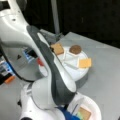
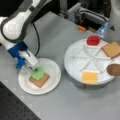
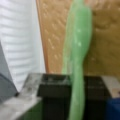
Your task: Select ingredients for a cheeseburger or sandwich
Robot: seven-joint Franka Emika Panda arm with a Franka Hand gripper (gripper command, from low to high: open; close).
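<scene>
Gripper (image 2: pixel 34 68) pinches lettuce (image 2: pixel 38 73) on bread square (image 2: pixel 39 80), lower-left paper plate (image 2: pixel 53 75); tomato (image 2: pixel 93 40), cheese (image 2: pixel 89 77), patty (image 2: pixel 114 69) unpicked (tray (image 2: pixel 75 62)).

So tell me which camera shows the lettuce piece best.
A front view: the green lettuce lies whole on the bread square, at the gripper. The wrist view shows it only edge-on, a narrow strip down the middle; in a front view the arm hides it.
</scene>
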